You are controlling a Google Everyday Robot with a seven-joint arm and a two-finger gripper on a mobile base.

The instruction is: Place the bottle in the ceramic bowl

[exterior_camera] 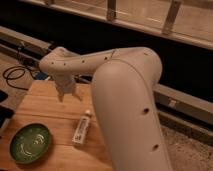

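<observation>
The gripper (pixel 66 92) hangs pointing down over the far half of the bench (pixel 47 107), holding nothing; its fingers are spread partly open. It is above the wood, not touching it as far as can be seen.

From the gripper, the bottle (pixel 82 128) lies at about 5 o'clock, clearly apart from it. The bottle is on its side on the bench, its pale cap toward 1 o'clock and its base toward 7 o'clock (the label with dark marks faces up). Its cap end is just beside the edge of the robot's big white arm link (pixel 130 110), which fills the right and lower middle of the view.

The ceramic bowl (pixel 30 144) sits at about 7 o'clock from the gripper and 8 o'clock from the bottle, near the bench's near-left corner. It stands upright, green and glossy with pale swirls inside, and nothing lies in it. A strip of bare wood separates bowl and bottle.

Above the gripper, the wrist joins a pale forearm (pixel 85 61) that runs toward 3 o'clock into the large link. At 10 o'clock from the gripper, off the bench, a dark cable (pixel 12 75) loops on the floor.
</observation>
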